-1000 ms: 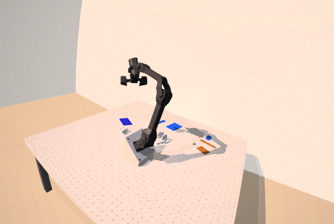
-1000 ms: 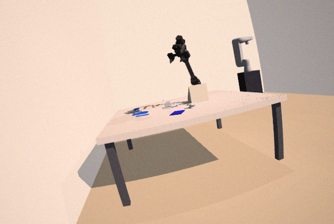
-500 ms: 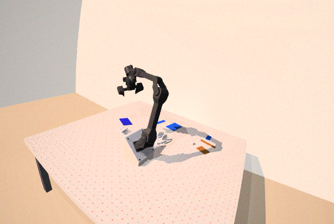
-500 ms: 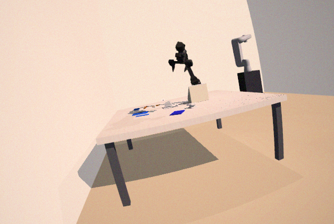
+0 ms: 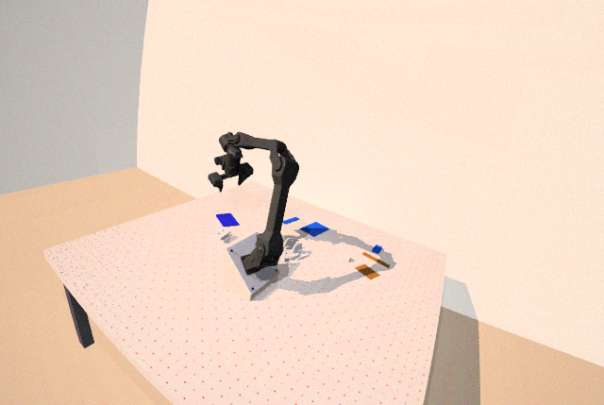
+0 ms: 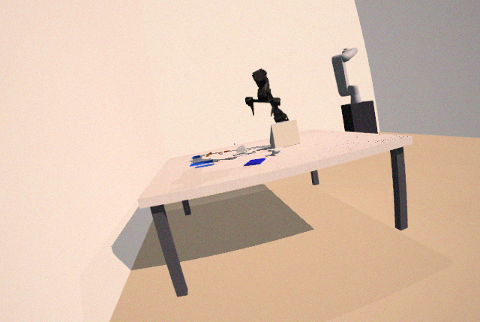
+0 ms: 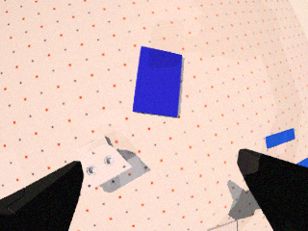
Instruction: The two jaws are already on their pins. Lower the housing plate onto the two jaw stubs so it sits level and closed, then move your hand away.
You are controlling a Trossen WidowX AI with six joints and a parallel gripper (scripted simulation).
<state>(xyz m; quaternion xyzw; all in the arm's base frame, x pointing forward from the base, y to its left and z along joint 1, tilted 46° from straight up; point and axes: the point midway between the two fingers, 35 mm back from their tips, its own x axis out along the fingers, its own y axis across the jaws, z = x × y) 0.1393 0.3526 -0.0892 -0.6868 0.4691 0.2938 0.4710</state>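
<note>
My gripper (image 5: 230, 187) (image 6: 262, 115) (image 7: 162, 164) is open and empty, high above the table. A pale plate (image 5: 225, 235) (image 6: 275, 151) (image 7: 102, 159) with two round features stands slightly raised over its grey shadow, beside my left finger in the wrist view. A second group of pale parts (image 5: 293, 248) (image 6: 241, 149) lies near the arm's base; a thin pale edge shows at the bottom of the wrist view. The parts are pale and small, so I cannot tell which is the housing plate or make out the jaws, pins and stubs.
A dark blue rectangle (image 5: 226, 219) (image 6: 254, 162) (image 7: 158, 82) lies beyond the pale plate. A blue strip (image 5: 291, 220) (image 7: 280, 138), a blue square (image 5: 314, 228), a small blue block (image 5: 377, 248), an orange strip (image 5: 376, 260) and an orange rectangle (image 5: 367, 271) lie farther across the table.
</note>
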